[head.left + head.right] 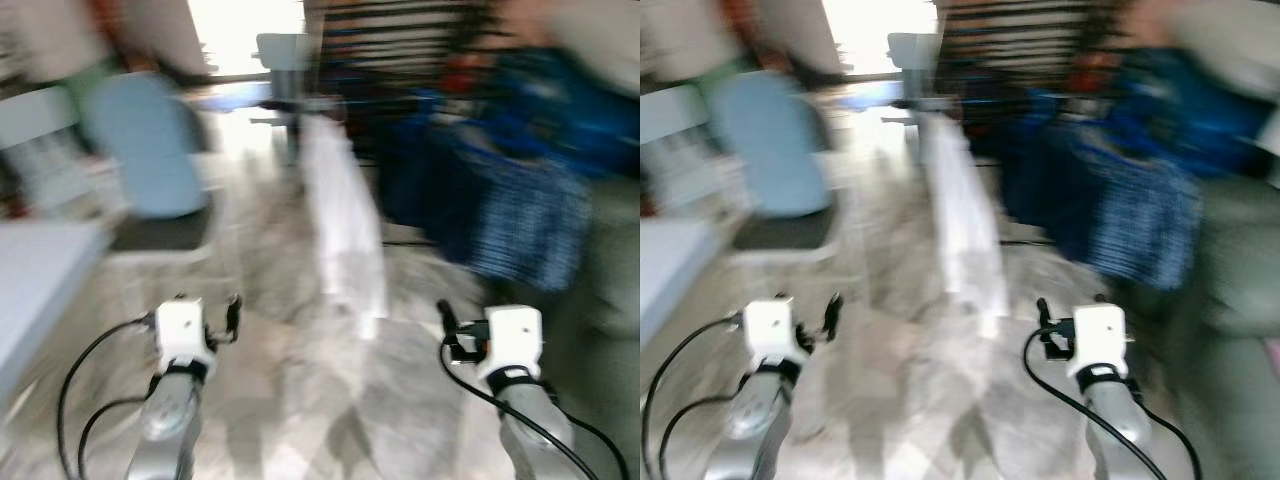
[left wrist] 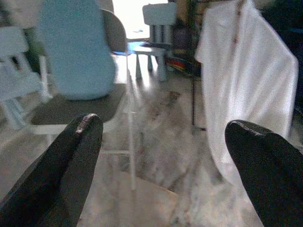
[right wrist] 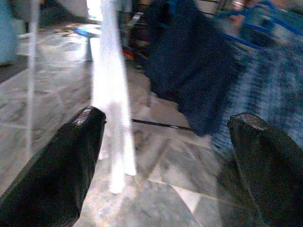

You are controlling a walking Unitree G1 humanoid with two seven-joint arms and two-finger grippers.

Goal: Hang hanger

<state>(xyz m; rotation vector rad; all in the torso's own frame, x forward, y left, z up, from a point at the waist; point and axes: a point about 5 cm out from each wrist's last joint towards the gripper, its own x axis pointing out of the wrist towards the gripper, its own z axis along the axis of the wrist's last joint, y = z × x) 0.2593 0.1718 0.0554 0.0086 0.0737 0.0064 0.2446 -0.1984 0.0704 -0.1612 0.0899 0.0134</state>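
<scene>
Both grippers, left gripper and right gripper, raised low in front, fingers spread wide, empty. Beyond on blurred marble floor, white garment hanging near dark clothes; blue hangers discernible at the dark clothes. Probably approach step; next, locate and grasp the hanger.

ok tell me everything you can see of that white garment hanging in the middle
The white cloth garment hangs upright ahead of both grippers, draping long toward the marbled floor. It looks thin and plain, wider at its shoulders, with a dark line running down near its top. Dark blue clothes hang beside it. Blur hides its hanger and what holds it up.
</scene>
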